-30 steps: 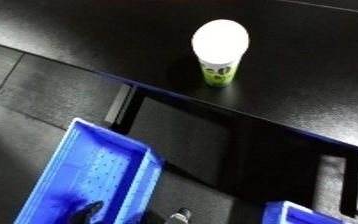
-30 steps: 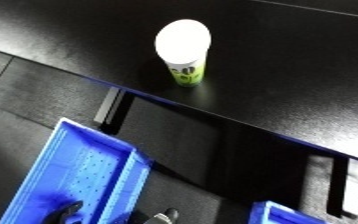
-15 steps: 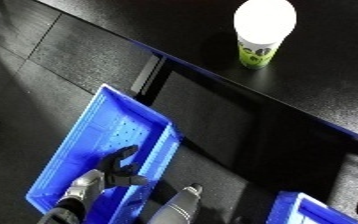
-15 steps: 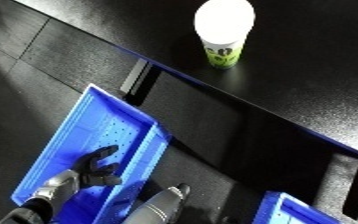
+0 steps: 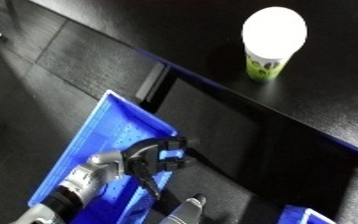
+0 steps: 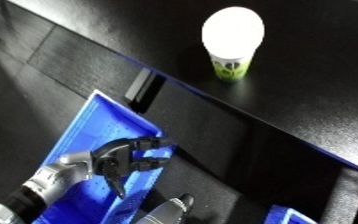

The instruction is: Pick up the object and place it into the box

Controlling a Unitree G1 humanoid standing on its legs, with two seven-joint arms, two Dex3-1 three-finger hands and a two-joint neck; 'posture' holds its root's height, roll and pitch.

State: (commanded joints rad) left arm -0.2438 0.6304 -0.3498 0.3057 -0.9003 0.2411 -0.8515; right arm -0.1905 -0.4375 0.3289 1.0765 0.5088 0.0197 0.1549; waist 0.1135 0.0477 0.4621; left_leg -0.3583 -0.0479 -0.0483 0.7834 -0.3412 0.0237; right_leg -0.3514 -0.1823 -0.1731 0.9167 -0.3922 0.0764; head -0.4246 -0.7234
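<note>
In the left eye view, your left hand [image 5: 153, 157] hangs over the right-hand side of the bin [image 5: 95, 135], by its far right corner, fingers curled part-way and spread, holding nothing. The cup [image 5: 269, 60] stands upright on the table [image 5: 335, 105], far beyond those fingertips and well apart from them, with its white lid up. My guess is the hand sits low over the bin only because the arm is on its way up to the table; the pick has not begun. Your right hand [image 5: 186, 212] shows only as a pale tip at the lower edge, so I cannot tell how its fingers stand.

In the right eye view, the same left hand [image 6: 122, 157] shows its fingers arched with a gap between thumb and fingers, nothing inside. The cup [image 6: 230, 62] lies up and to the right of them, across the table's edge. You will need to reach well forward.
</note>
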